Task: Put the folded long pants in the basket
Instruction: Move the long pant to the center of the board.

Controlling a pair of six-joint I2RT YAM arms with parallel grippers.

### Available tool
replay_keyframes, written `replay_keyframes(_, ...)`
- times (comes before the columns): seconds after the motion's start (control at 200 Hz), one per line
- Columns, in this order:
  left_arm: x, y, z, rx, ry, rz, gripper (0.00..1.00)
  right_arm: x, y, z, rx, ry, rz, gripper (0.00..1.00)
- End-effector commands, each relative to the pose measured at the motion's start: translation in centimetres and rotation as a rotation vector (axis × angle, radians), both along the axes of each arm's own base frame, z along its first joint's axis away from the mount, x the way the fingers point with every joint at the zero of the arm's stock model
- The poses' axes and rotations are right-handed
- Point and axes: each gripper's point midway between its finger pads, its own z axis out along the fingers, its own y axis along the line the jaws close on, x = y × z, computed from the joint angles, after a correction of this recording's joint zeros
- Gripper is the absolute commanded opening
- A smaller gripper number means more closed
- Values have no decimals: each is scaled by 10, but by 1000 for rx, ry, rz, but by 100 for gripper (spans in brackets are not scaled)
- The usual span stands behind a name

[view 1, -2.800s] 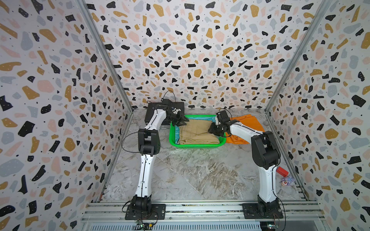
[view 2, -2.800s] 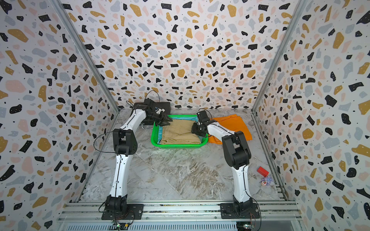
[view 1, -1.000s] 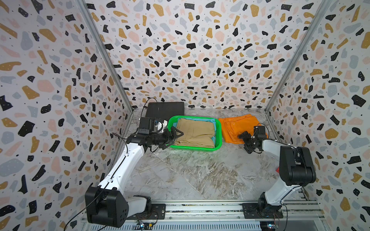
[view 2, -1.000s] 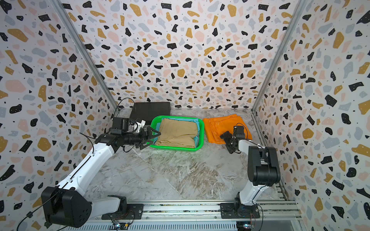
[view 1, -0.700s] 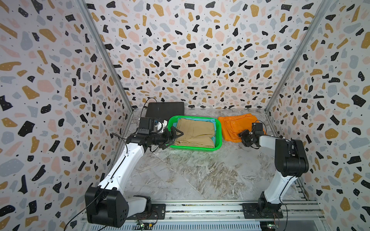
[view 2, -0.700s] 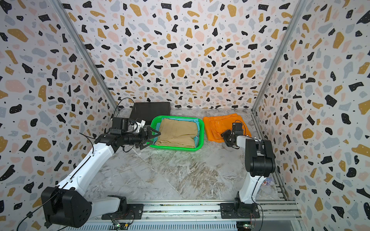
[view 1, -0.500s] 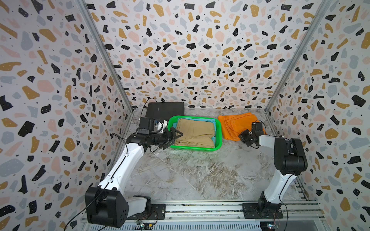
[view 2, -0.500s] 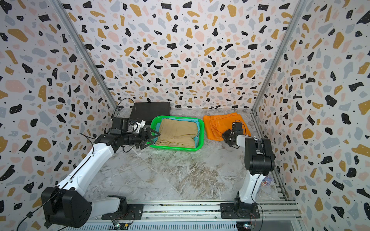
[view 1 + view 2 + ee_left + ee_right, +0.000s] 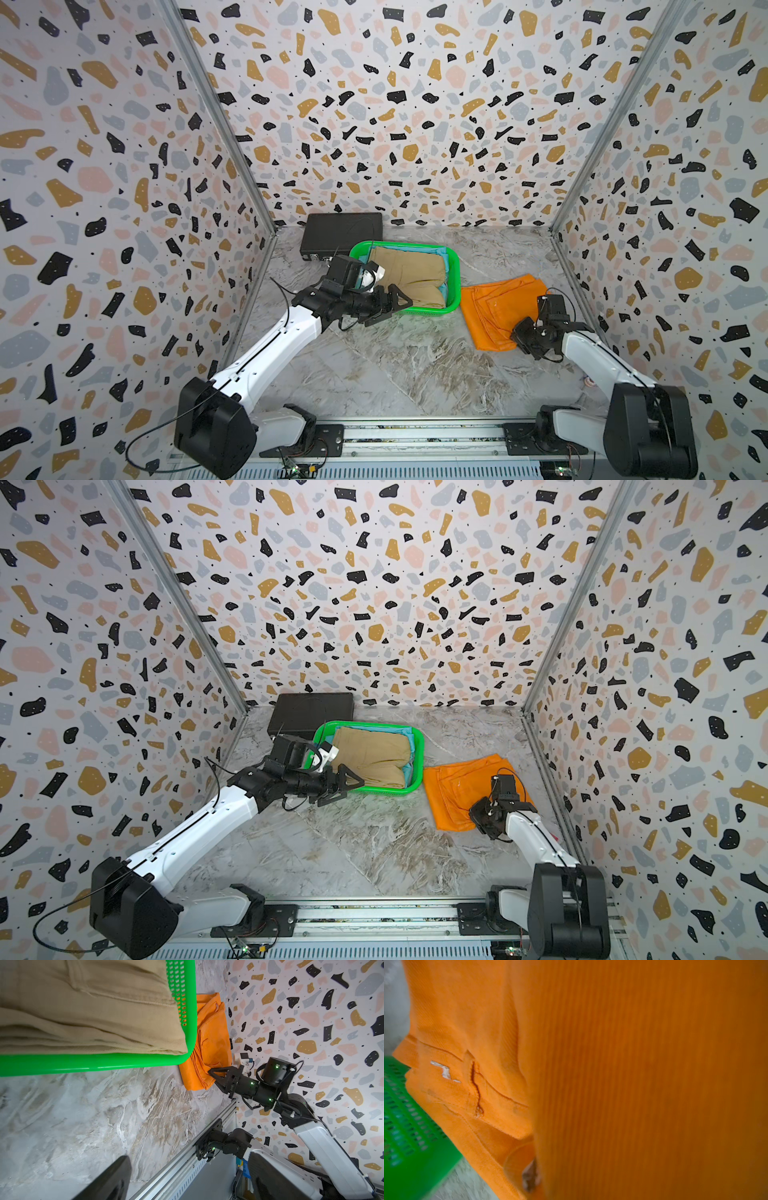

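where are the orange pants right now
In both top views the orange pants lie on the table just right of the green basket, outside it, with the right gripper on their near corner.

Left arm reaches low and forward, left gripper with jaws spread wide. Right arm is folded (elbow low by its base), right gripper clamped on the orange pants.

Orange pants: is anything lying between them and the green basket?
Nothing visible does. The orange pants lie right beside the green basket; only its own wall separates them. Khaki pants already lie inside.
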Motion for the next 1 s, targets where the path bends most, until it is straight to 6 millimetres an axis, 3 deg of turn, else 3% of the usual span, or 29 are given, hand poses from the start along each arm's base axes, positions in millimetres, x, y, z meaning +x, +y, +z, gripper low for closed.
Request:
replay_keyframes(0.0,1,-12,-11,-7,2,46,92,-62,13,-8,59,172,50,0)
replay_keyframes(0.105,-15,-27,-32,-29,56,90,92,-107,23,-16,114,315,93,0)
replay_keyframes(0.21,-24,-34,-49,-37,68,133,93,-139,31,-19,161,387,120,0)
replay_keyframes(0.42,-29,-41,-84,38,150,112,93,-170,41,-11,226,420,127,0)
replay_keyframes(0.596,-33,-49,-115,103,232,92,93,-181,54,-11,312,406,110,0)
replay_keyframes(0.696,-35,-55,-123,126,252,76,93,-176,63,-2,371,345,113,24)
replay_keyframes(0.841,-38,-60,-130,149,268,69,94,-166,72,27,429,225,137,55)
replay_keyframes(0.996,-39,-72,-135,165,273,41,94,-159,81,58,485,145,198,71)
